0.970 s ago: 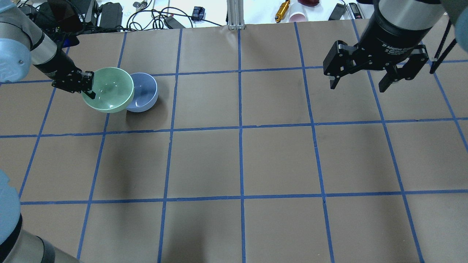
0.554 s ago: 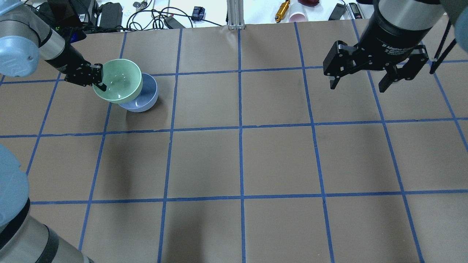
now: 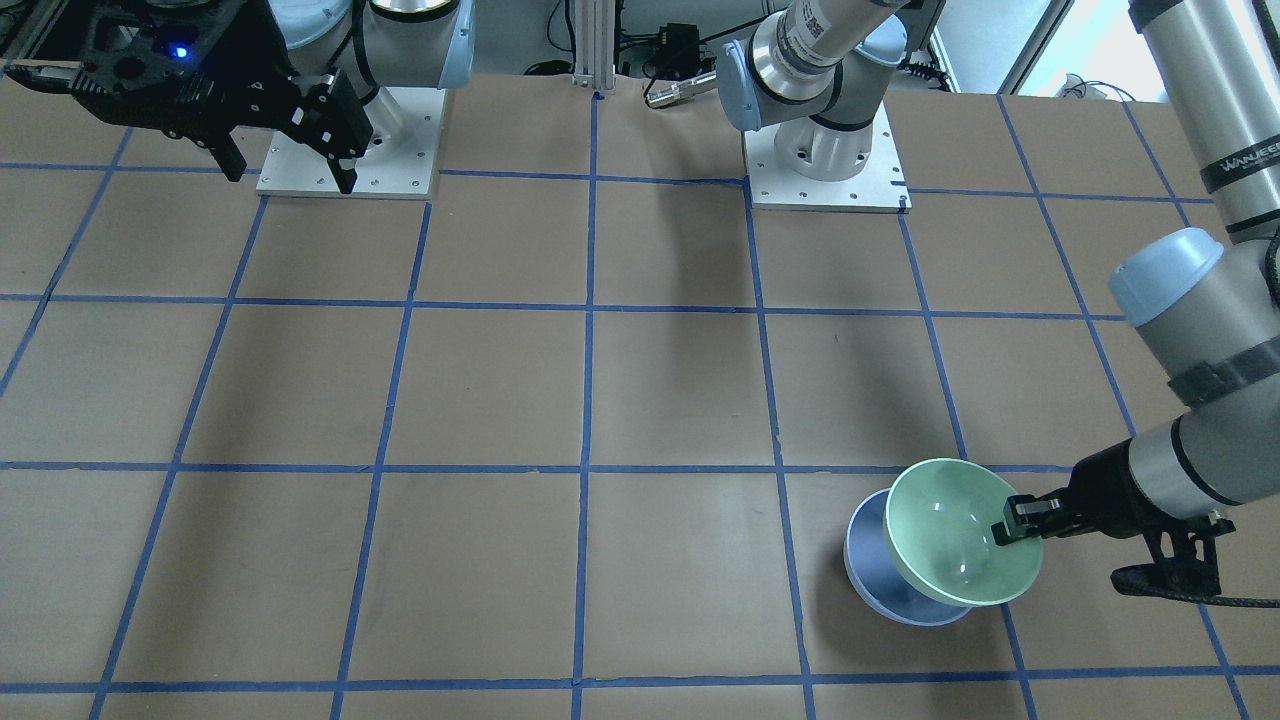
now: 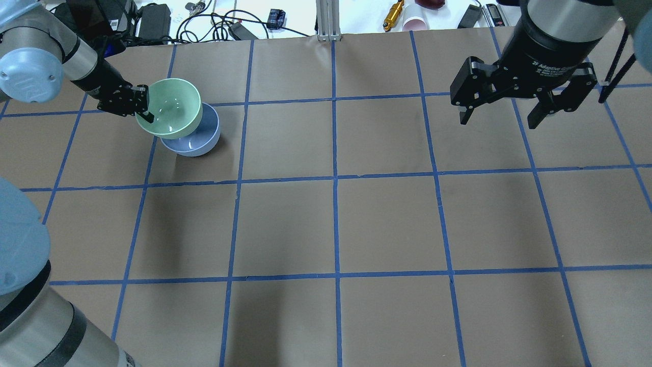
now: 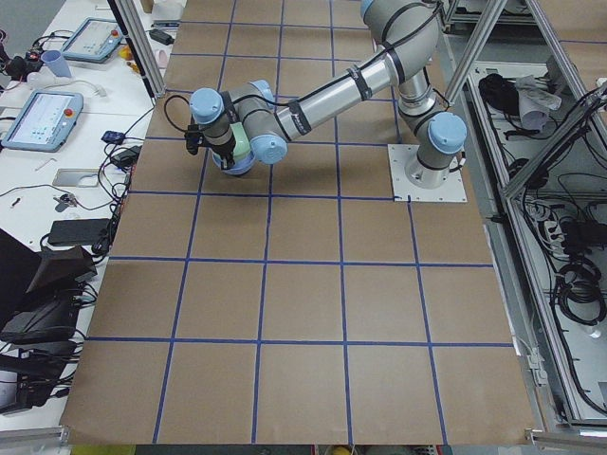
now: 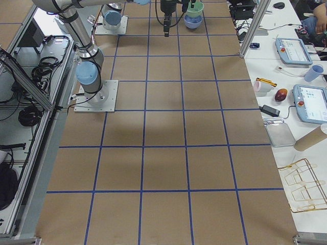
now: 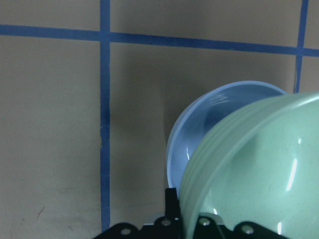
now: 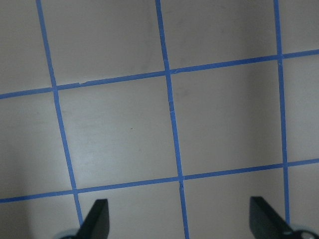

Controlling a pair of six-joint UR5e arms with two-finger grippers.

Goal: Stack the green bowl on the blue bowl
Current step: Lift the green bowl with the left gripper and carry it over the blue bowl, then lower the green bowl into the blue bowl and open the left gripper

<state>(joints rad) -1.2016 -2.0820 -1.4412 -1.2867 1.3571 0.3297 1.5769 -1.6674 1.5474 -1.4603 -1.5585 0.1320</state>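
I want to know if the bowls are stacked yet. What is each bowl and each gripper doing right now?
green bowl: lifted by its rim, partly over the blue bowl, not nested.
blue bowl: upright on the table, empty.
left gripper: shut on the green bowl's rim.
right gripper: open, holding nothing.

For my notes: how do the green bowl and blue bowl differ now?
The green bowl is mint; the blue bowl is periwinkle. The green bowl is held by its rim in the left gripper, partly over the blue bowl, which sits ungripped on the table. Both are round, glossy, similar-sized.
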